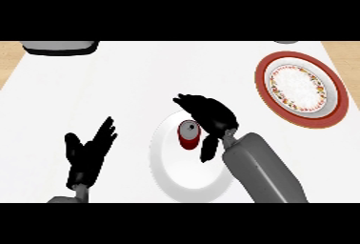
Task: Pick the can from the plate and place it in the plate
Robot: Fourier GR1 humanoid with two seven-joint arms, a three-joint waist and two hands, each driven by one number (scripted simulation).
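Right hand at can on white plate; left hand idle.

Head view: the right hand (pixel 209 116) is bent over the white plate (pixel 184 178), fingers and thumb open beside the red can (pixel 187 135), which stands upright there. The left hand (pixel 88 153) is held spread, fingers up, at lower left. The red-rimmed plate (pixel 301 89) lies well apart, near the counter's right edge, with bare counter (pixel 141 81) between.

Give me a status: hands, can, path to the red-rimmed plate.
Right hand open beside the can, can on white plate. Left hand open, resting lower left. Red-rimmed plate upper right; nothing between.
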